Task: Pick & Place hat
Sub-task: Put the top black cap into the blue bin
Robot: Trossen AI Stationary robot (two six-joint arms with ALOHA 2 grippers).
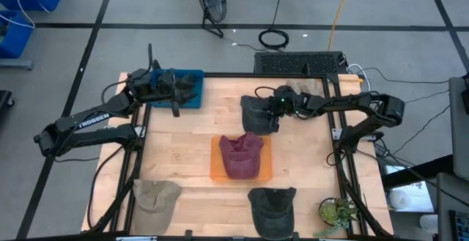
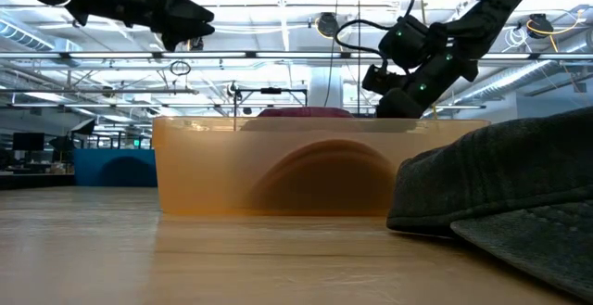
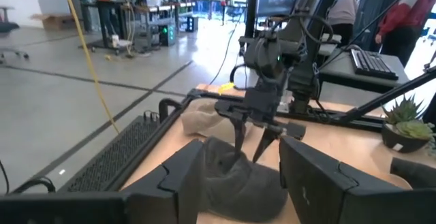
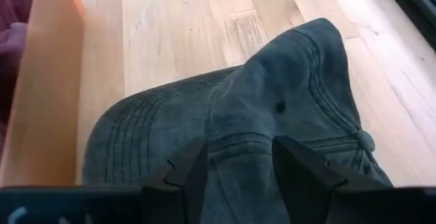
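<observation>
Here my right tool (image 1: 270,110) hangs low over the dark grey cap (image 1: 258,113) lying on the counter (image 1: 179,153) just behind the orange tray (image 1: 217,169), fingers spread astride its crown, probably to pinch the fabric there. My left tool (image 1: 176,94) waits spread above the blue bin (image 1: 192,78), well apart.

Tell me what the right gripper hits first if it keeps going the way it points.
Most likely the dark gray cap right under it: the right gripper has its open jaws either side of the cap's crown, with the wooden table beneath.
</observation>
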